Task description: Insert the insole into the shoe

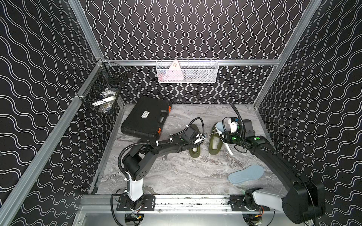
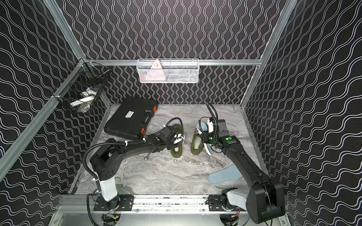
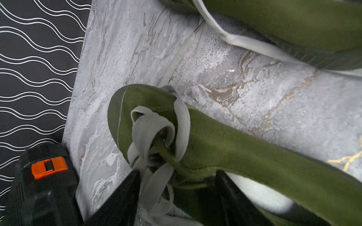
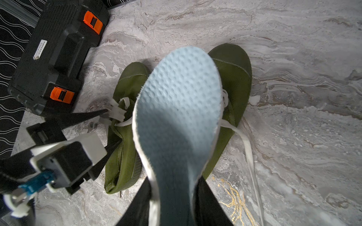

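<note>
Right gripper (image 4: pixel 174 181): fingers clamped on blue insole (image 4: pixel 176 101), toe end over right shoe (image 4: pixel 233 78).
Left gripper (image 3: pixel 177 172): fingers apart, straddling laces (image 3: pixel 145 129) of left shoe (image 3: pixel 244 148).

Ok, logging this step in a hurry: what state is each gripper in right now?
Left gripper: open, jaws either side of the shoe's laces.
Right gripper: shut on the blue insole.
</note>
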